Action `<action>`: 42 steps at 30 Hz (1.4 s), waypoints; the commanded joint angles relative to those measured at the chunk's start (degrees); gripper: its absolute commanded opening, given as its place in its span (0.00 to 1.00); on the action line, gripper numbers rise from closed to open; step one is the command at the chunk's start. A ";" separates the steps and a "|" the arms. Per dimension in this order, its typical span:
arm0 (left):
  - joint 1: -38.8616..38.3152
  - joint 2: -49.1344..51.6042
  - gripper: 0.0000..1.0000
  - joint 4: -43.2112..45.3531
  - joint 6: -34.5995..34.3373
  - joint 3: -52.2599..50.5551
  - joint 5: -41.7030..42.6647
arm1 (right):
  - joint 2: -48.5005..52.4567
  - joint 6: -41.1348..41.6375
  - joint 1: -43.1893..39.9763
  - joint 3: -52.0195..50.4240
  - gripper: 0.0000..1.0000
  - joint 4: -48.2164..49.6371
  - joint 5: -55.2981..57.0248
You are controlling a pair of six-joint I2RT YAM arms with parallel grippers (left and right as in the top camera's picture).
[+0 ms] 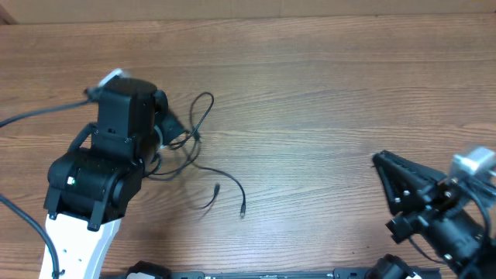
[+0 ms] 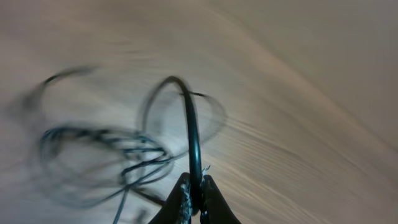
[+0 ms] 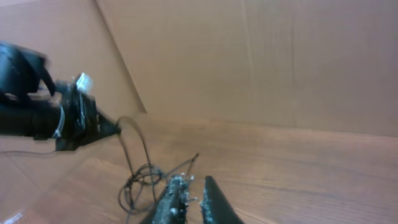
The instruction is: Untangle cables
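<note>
1 strand of the cables (image 2: 191, 127) pinched in my left gripper (image 2: 194, 198); my right gripper (image 3: 193, 190), barely parted, empty, must take another.

You have the cables (image 1: 195, 151) hanging from the left gripper, left of centre. One loop reaches toward the far side; two loose ends trail near and right. The left gripper (image 1: 172, 128) sits at their left edge, one strand between its fingers (image 2: 177, 205). The right gripper (image 1: 380, 161) is well apart, at the right.
</note>
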 commanded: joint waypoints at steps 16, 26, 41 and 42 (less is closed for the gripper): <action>0.26 -0.15 0.04 7.93 21.59 0.42 31.32 | 24.63 2.38 -0.22 -10.93 0.64 5.90 -9.16; 0.26 -0.15 0.04 7.61 21.55 0.42 32.41 | 37.73 -5.03 1.16 -10.93 0.70 13.86 -11.76; 0.24 -0.15 0.04 7.54 22.40 0.42 40.28 | 47.80 -13.79 3.10 -10.93 0.73 23.17 8.81; 0.24 -0.15 0.04 7.50 22.93 0.42 40.50 | 48.57 -13.77 3.10 -10.93 0.72 23.58 11.32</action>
